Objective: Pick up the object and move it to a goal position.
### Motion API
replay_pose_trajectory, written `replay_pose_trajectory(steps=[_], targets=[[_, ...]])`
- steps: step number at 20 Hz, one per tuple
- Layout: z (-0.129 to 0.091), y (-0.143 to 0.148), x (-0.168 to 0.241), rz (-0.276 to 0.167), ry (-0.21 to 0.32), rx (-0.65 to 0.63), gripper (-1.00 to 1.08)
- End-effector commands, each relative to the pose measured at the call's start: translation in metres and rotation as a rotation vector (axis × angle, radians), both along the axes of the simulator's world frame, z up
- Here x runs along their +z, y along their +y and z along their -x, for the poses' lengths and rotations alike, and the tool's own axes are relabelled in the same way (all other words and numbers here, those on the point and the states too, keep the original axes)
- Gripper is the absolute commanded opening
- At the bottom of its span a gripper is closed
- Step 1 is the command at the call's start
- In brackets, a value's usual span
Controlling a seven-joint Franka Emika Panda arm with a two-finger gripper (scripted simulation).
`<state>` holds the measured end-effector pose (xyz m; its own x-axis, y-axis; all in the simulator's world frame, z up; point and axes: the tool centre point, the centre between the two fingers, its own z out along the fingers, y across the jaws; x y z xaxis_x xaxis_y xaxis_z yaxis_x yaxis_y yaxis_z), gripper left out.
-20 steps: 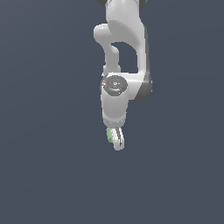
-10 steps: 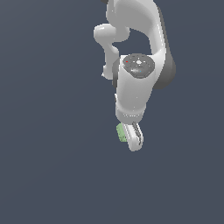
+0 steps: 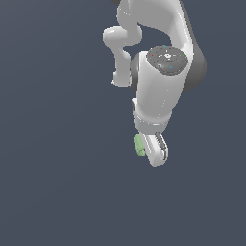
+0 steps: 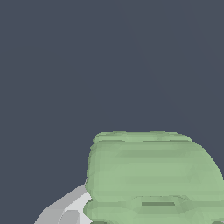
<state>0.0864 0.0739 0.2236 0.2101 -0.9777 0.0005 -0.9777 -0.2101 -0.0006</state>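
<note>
Panda arm's gripper (image 3: 153, 153) clamped pale green lumpy block (image 3: 139, 144), jaws closed on it, against plain dark-grey backdrop.

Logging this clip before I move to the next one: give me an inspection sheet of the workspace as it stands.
Surface: plain dark grey ground, no edges or marks seen.
Job's things: pale green block sits at the gripper's fingers, filling much of the wrist view; no goal marker seen.
Clutter: nothing seen.
Grippers: gripper points downward, closed on the block, one white finger in front of it.
Cables: nothing seen.
Surroundings: white arm against uniform grey; nothing else seen.
</note>
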Motion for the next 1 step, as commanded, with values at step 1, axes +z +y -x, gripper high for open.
replay_pose_trajectory(steps=[1], targets=[[-0.0008,0.0008,0.0015,0.000,0.001,0.000,-1.00]])
